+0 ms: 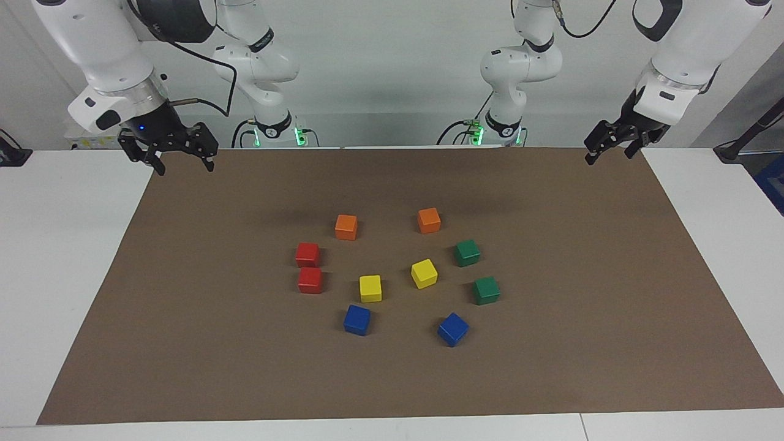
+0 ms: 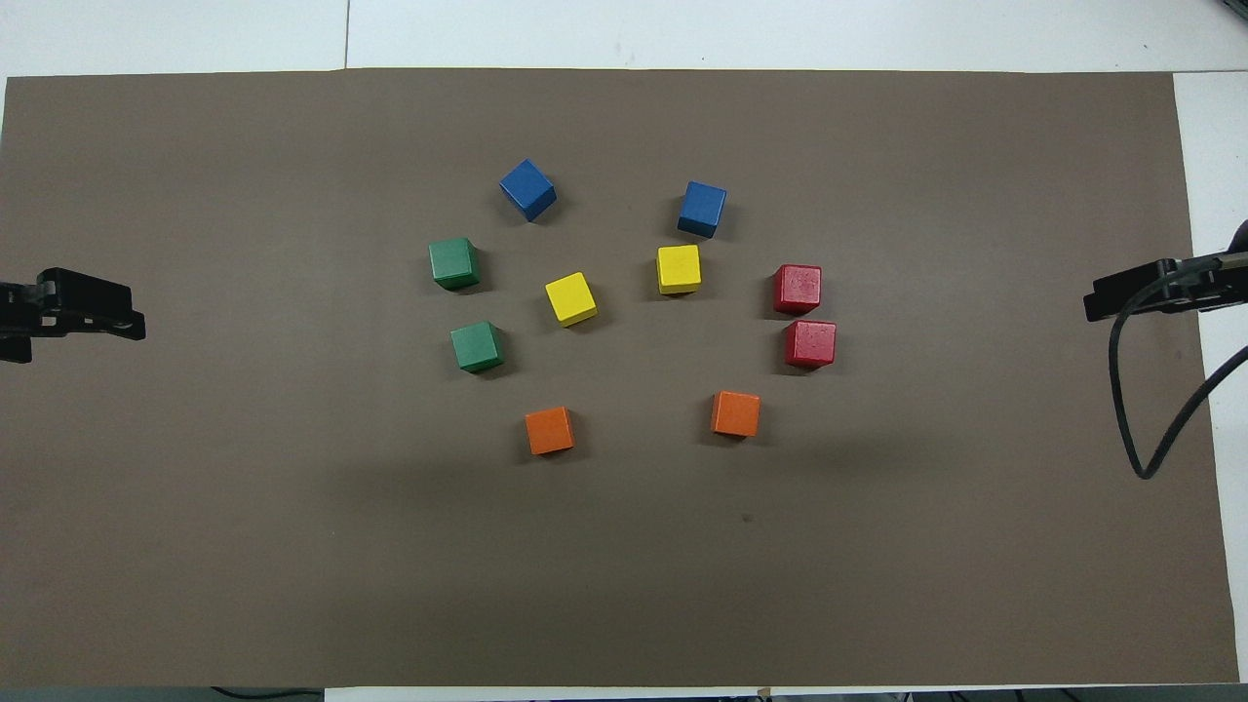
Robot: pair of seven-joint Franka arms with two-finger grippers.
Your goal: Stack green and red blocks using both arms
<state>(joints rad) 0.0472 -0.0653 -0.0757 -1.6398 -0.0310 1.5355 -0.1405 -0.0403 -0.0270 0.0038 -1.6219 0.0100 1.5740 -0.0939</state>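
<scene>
Stacking has not begun: left gripper (image 1: 609, 149) and right gripper (image 1: 177, 156) hang open, empty, well apart from green blocks (image 1: 467, 252) and red blocks (image 1: 307, 255); each must reach in next.

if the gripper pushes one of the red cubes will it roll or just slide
The red cube nearer the robots would probably slide: flat faces, resting squarely on the brown mat. It looks rigid. It may bump its red neighbour, which sits close beside it.

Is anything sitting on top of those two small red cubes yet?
No. Both red cubes show bare tops and sit singly on the brown mat. Only the mat patches beneath them are covered.
</scene>
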